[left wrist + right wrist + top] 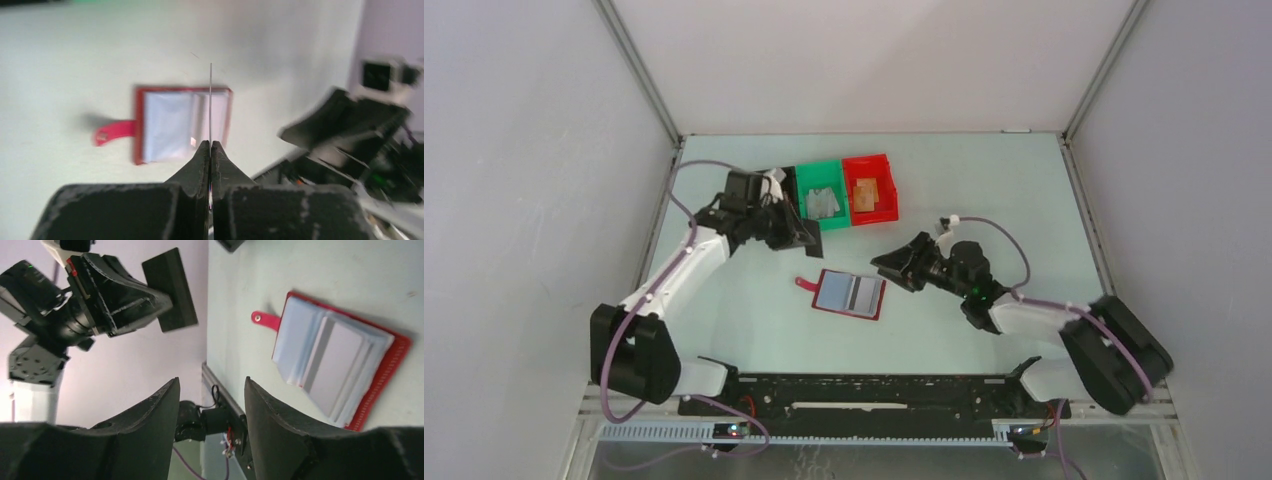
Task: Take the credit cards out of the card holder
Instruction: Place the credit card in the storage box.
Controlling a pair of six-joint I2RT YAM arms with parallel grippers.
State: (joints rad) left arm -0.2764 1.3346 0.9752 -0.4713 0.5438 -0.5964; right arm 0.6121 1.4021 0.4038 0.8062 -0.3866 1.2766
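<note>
The pale counter [984, 200] carried a green bin [819, 168] and a red bin [866, 163] side by side, just beyond the left hand [802, 232]. Several grey cards [824, 203] lay in the green bin and two tan cards [865, 194] in the red one, so several removals looked done.

The card holder [849, 293] lay open and flat between the two hands, just ahead of the right hand [886, 265] and out past the left fingertips. Its long axis ran across the counter from one arm's side to the other, with its strap tab [805, 284] pointing toward the left arm's side. Its pale, see-through sleeves appeared empty, so the job seemed nearly finished.

The left hand was pinched tight on a thin card [210, 100], held edge-on with its long axis running crosswise to the fingers; its colour could not be told. The right hand's jaws stood apart with nothing between them.
</note>
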